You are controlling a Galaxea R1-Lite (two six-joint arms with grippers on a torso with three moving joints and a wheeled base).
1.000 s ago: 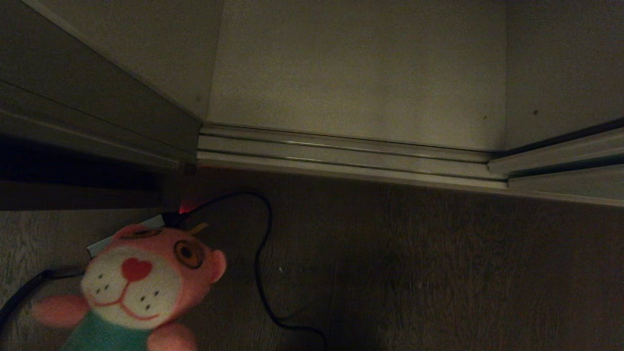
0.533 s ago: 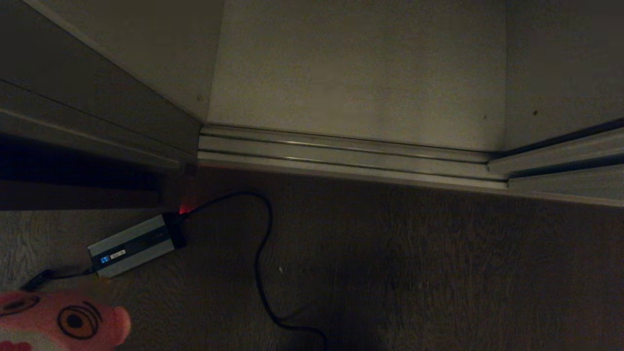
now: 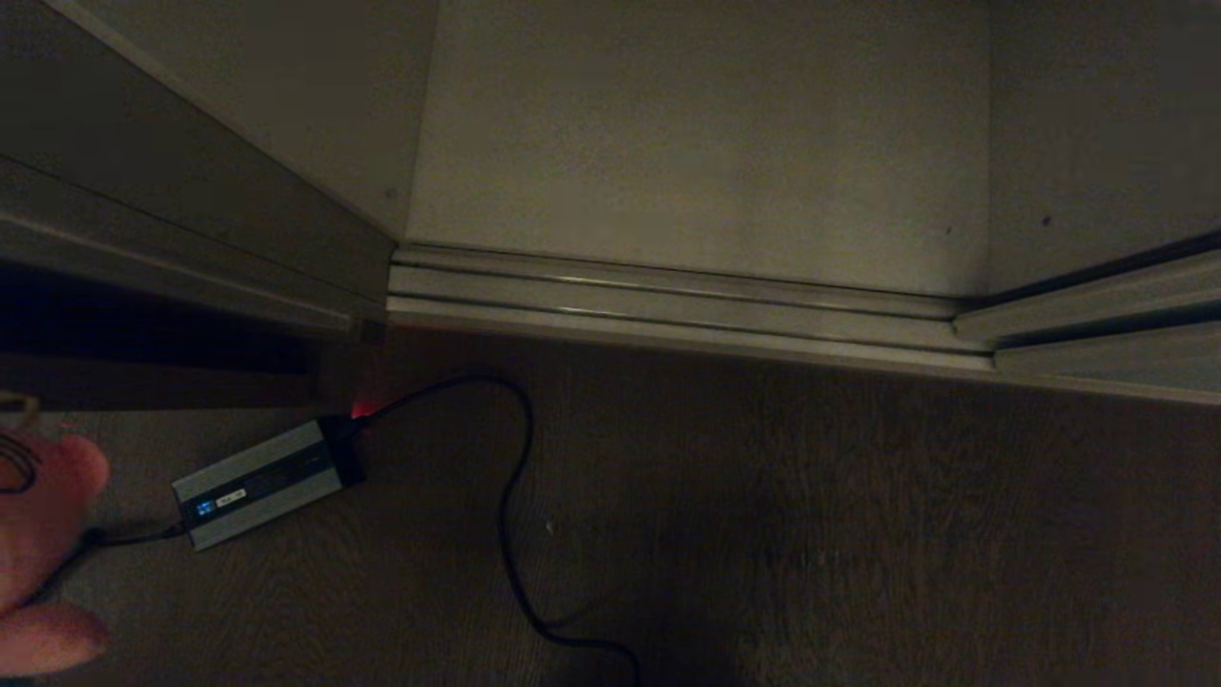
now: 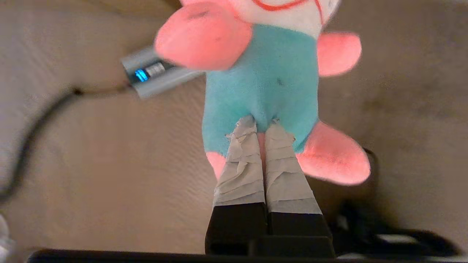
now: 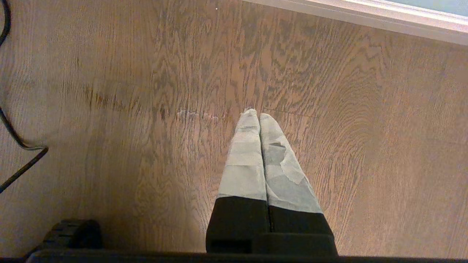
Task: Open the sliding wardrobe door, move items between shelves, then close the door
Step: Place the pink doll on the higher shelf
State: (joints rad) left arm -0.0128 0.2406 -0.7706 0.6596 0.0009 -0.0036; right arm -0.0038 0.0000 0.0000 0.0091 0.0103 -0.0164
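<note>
The left gripper [image 4: 264, 126], jaws pinched on the teal-shirted bottom of the pink plush toy [image 4: 263, 84], holds it at the scene's near left above the floor, body pointing straight away from the fingertips, while the right gripper [image 5: 259, 116] hangs closed and empty.

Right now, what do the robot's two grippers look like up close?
Both match: the left gripper and the right gripper each have two slim tapering fingers wrapped in wrinkled pale grey tape, set on black blocky bases. No markings show on either.
</note>
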